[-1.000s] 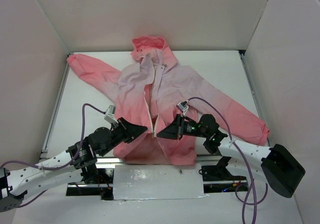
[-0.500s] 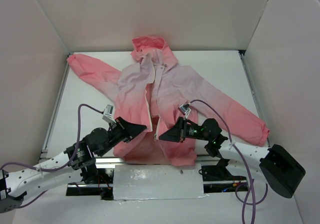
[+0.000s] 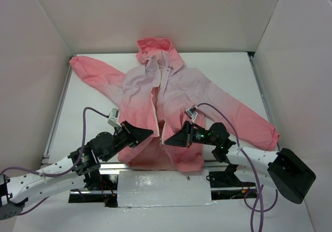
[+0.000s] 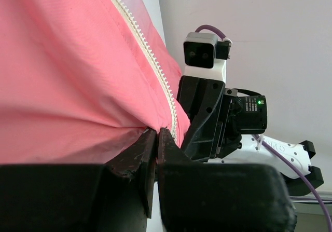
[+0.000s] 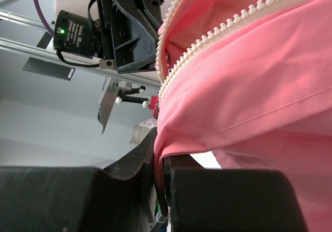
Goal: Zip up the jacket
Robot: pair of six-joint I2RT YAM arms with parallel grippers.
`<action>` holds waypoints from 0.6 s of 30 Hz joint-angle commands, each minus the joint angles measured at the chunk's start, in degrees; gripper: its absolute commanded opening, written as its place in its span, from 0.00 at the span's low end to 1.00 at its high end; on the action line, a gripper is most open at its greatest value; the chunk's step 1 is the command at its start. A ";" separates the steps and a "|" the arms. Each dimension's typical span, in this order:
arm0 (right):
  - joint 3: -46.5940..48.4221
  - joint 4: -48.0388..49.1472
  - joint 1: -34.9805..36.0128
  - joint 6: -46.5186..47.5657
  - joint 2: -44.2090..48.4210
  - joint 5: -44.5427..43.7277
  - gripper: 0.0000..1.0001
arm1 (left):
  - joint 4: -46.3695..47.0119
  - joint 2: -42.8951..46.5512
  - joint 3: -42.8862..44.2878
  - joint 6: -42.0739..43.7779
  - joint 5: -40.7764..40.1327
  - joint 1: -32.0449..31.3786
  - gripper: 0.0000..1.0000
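Table (image 3: pixel 233 71), jacket (image 3: pixel 136 82) overhead; zipper teeth (image 4: pixel 151 60) close-up

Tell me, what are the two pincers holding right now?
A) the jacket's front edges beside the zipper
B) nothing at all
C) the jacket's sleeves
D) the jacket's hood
A: the wrist views show the left pincer and the right pincer each shut on the pink jacket, right beside its white zipper teeth.
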State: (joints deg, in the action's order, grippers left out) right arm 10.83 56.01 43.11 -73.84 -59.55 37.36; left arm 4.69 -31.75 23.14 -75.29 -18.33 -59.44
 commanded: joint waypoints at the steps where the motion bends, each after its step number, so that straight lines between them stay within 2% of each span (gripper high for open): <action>1: 1.74 4.11 -0.31 1.25 -0.65 0.52 0.00 | 4.10 0.54 0.33 -0.39 0.75 0.11 0.00; 18: 3.32 5.43 -2.86 1.25 -2.68 2.71 0.00 | 2.61 -0.07 0.42 -0.65 1.19 0.03 0.00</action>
State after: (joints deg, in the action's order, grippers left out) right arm 11.64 57.04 40.91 -73.82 -62.02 38.72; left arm 4.49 -31.79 23.14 -75.31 -17.69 -59.44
